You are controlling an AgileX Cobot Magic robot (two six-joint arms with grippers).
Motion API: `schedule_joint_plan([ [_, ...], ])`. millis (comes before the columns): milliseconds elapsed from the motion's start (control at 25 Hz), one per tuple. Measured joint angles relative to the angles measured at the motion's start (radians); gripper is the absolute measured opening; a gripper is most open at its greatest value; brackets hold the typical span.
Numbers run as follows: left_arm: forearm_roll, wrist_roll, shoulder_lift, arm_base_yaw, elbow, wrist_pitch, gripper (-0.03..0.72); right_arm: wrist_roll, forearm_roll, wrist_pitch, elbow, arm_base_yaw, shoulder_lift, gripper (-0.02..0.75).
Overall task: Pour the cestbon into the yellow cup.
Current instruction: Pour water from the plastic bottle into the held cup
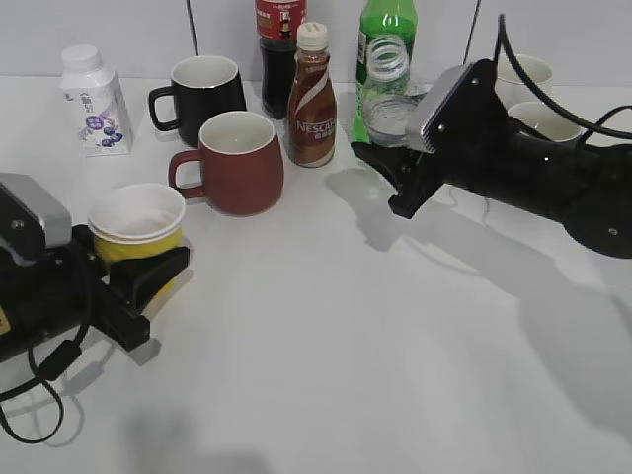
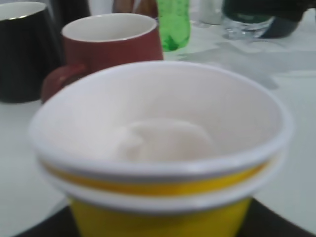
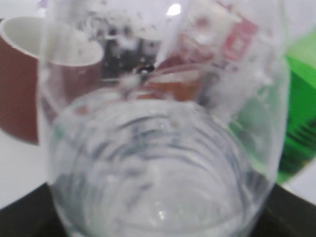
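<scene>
The yellow cup (image 1: 136,225) is held up over the left of the white table, upright, white inside and looking empty. My left gripper (image 1: 148,278) has its black fingers on either side of the cup's lower part and is shut on it; the cup fills the left wrist view (image 2: 158,148). The cestbon (image 1: 388,87), a clear ribbed capless bottle, is held up in the air at the back in front of the green bottle. My right gripper (image 1: 387,178) is shut on its lower body. The bottle fills the right wrist view (image 3: 163,163). Its label is hidden.
A dark red mug (image 1: 237,163) and a black mug (image 1: 202,94) stand behind the cup. A Nescafe bottle (image 1: 312,99), a dark cola bottle (image 1: 279,39) and a tall green bottle (image 1: 387,25) stand at the back, a milk carton (image 1: 94,99) far left, white cups (image 1: 523,74) far right.
</scene>
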Motion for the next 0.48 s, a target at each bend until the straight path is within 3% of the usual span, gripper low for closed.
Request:
schedule_joint_plan([
  [240, 0.094, -0.074, 0.0, -0.016, -0.09, 0.002, 0.337, -0.082, -0.041, 0.029, -0.006, 0.001, 0.0, 0.472],
  [480, 0.121, -0.107, -0.004, -0.101, -0.196, 0.05, 0.337, -0.186, -0.042, 0.03, -0.006, 0.001, 0.0, 0.472],
])
